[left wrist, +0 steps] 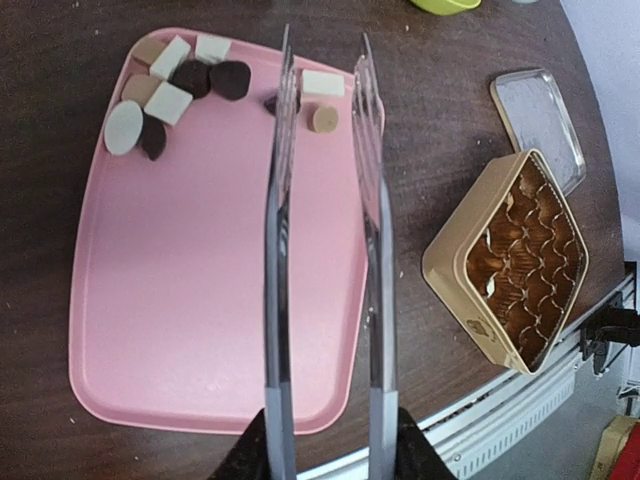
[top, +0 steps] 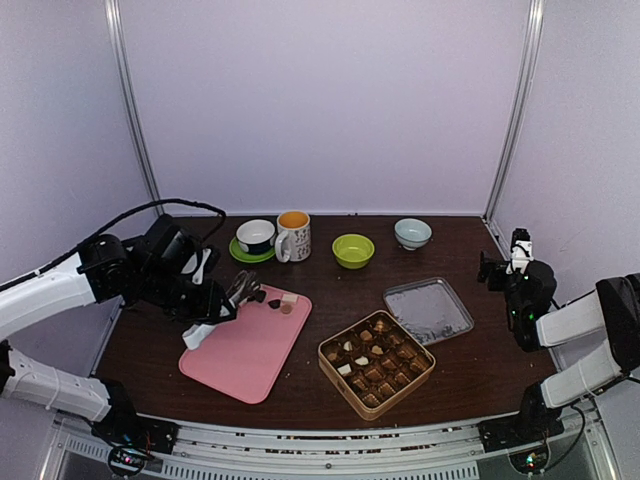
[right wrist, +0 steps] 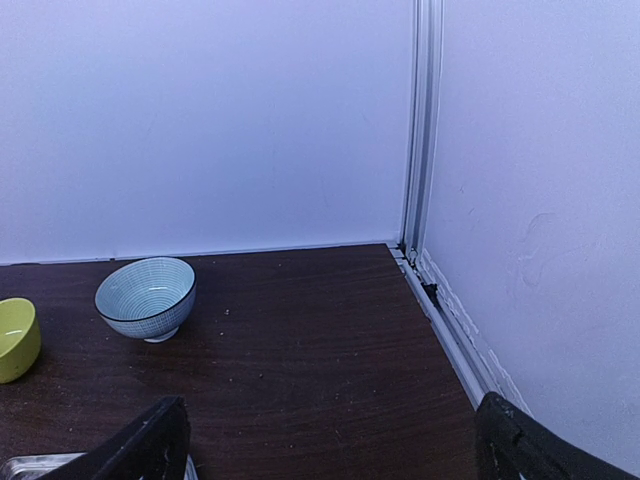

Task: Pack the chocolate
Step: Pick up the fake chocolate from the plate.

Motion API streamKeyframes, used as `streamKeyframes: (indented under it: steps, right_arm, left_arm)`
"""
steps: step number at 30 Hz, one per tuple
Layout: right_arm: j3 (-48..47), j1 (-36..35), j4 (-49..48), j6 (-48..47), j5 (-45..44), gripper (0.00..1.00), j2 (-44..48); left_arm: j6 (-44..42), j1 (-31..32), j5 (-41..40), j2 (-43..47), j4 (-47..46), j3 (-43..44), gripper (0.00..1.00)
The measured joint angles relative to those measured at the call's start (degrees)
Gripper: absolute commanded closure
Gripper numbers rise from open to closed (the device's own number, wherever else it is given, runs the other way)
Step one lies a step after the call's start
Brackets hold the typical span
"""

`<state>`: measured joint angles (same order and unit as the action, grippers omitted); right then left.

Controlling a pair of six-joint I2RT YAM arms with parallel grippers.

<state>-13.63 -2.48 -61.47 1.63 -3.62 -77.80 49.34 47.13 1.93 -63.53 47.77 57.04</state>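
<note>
Left wrist view: left end effector (left wrist: pixel 325 455) clenched on metal tongs (left wrist: pixel 275 260), blades apart, tips over far end of pink tray (left wrist: pixel 200 300). Loose chocolate (left wrist: pixel 230 78) clustered at tray corner, upper left of view; two pieces by tong tips. More pieces in open gold tin (left wrist: pixel 447 270) beside tray on bench (left wrist: pixel 50 100). Right wrist view: right end effector (right wrist: pixel 330 445) released, spread wide, holding nothing.
</note>
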Motion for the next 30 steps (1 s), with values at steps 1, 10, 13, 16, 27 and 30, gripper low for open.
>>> streamKeyframes:
  steps: [1, 10, 13, 16, 27, 30]
  right_arm:
    - [0.0, 0.0, 0.0, 0.0, 0.0, 0.00, 0.0]
    - [0.0, 0.0, 0.0, 0.0, 0.0, 0.00, 0.0]
    - [0.0, 0.0, 0.0, 0.0, 0.0, 0.00, 0.0]
    - [0.0, 0.0, 0.0, 0.0, 0.0, 0.00, 0.0]
    - [0.0, 0.0, 0.0, 0.0, 0.0, 0.00, 0.0]
    - [0.0, 0.0, 0.0, 0.0, 0.0, 0.00, 0.0]
  left_arm:
    - [0.8, 0.0, 0.6, -0.4, 0.8, 0.4, 0.64]
    - [3.3, -0.7, 4.5, -7.7, 6.5, 8.5, 0.64]
    - [4.2, -1.0, 5.9, -10.2, 5.7, 9.3, 0.64]
    - [4.8, -1.7, 7.3, -13.4, 5.4, 10.3, 0.64]
    - [6.4, -3.8, 12.2, -22.3, 7.3, 19.3, 0.64]
    - [8.3, -4.4, 13.4, -22.3, 5.6, 18.1, 0.64]
